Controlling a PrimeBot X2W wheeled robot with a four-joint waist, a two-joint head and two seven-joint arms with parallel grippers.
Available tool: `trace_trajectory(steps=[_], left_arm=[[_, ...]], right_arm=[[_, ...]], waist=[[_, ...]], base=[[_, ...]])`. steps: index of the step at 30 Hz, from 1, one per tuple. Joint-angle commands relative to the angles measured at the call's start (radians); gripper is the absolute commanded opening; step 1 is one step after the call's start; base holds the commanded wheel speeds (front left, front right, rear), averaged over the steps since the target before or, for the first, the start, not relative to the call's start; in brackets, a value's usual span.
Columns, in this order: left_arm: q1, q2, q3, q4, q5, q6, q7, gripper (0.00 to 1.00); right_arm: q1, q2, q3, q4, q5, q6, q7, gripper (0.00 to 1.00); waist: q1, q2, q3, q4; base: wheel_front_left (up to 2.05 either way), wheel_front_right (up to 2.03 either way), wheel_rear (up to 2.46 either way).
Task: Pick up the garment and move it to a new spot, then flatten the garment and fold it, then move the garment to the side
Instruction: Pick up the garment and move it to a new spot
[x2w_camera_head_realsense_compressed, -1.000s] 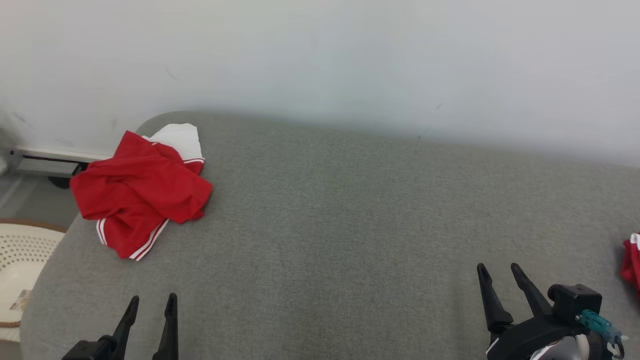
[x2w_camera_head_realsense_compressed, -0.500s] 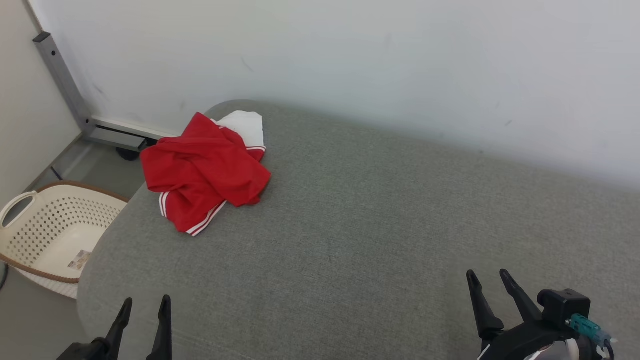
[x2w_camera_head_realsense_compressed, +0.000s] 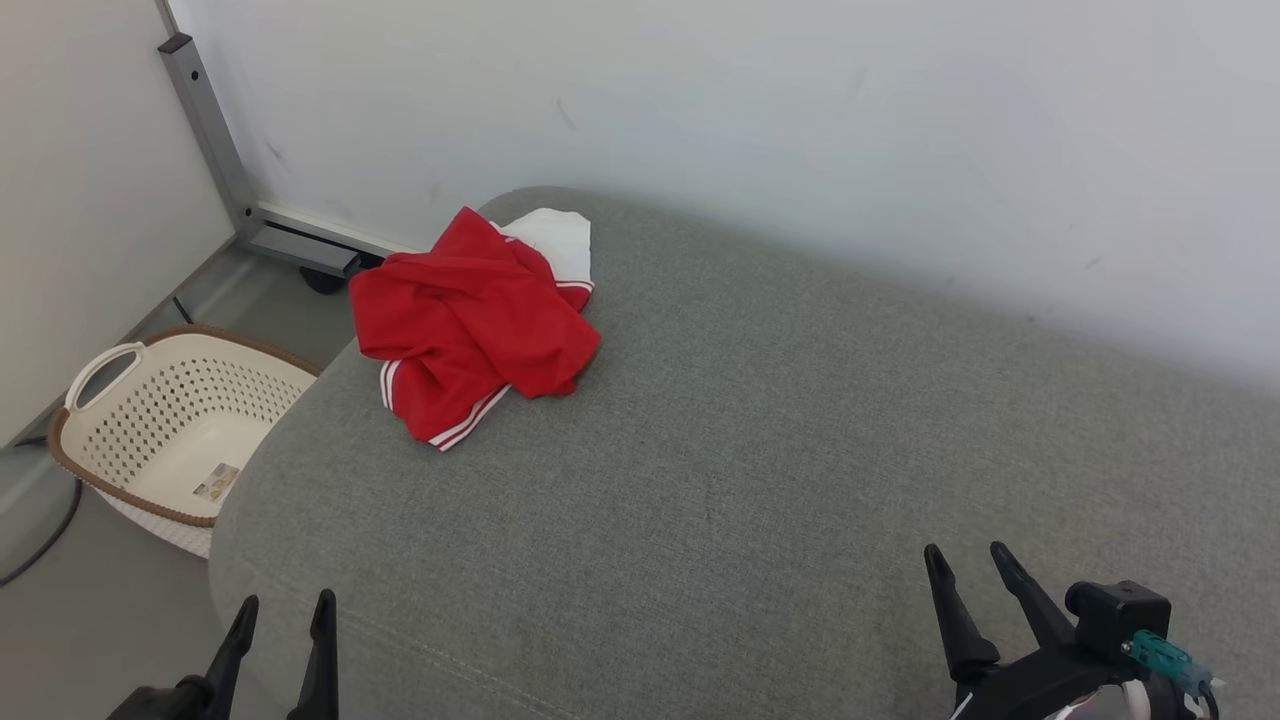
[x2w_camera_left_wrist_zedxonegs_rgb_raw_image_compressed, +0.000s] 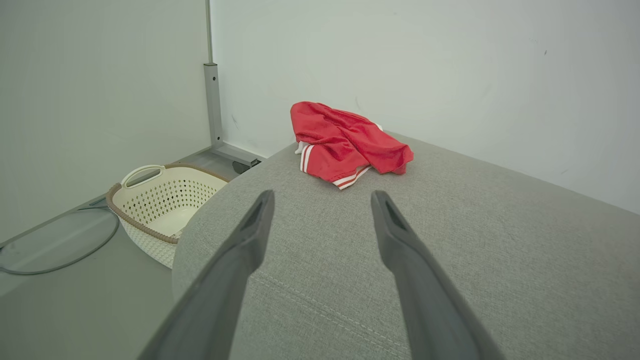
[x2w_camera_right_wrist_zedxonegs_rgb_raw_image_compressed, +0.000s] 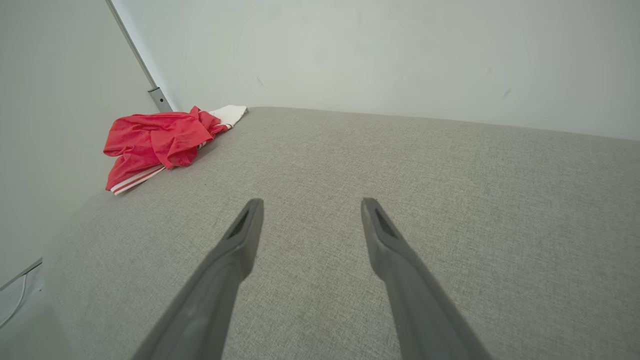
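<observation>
Garment (x2w_camera_head_realsense_compressed: 470, 318) is lying limp and light near the basket (x2w_camera_head_realsense_compressed: 200, 385); I'm planning to pinch its striped hem (x2w_camera_head_realsense_compressed: 466, 422), left gripper (x2w_camera_head_realsense_compressed: 285, 598) and right gripper (x2w_camera_head_realsense_compressed: 965, 550) gaping wide.

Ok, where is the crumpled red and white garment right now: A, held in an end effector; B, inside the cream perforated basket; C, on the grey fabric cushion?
C: the crumpled red and white garment lies on the grey fabric cushion, at its far left corner.
</observation>
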Motion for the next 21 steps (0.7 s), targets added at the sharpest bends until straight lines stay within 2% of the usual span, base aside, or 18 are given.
trace_trajectory(steps=[1, 15, 21], left_arm=[[0.011, 0.008, 0.000, -0.003, -0.008, 0.002, -0.002, 1.00], [-0.001, 0.020, -0.016, 0.000, -0.010, 0.009, 0.013, 1.00], [-0.098, 0.021, -0.057, 0.058, -0.030, -0.037, 0.101, 1.00]], right_arm=[[-0.004, -0.003, 0.000, 0.001, 0.004, 0.000, -0.006, 1.00], [-0.008, -0.003, 0.006, -0.005, -0.006, 0.000, -0.004, 1.00], [-0.008, -0.003, 0.002, -0.023, -0.012, 0.000, 0.011, 1.00]], waist=[[0.0000, -0.0001, 0.001, 0.005], [0.0000, -0.0001, 0.001, 0.012], [0.0000, -0.0001, 0.023, 0.017]], base=[[0.00, 0.00, 0.00], [0.00, 0.00, 0.00], [0.00, 0.00, 0.00]])
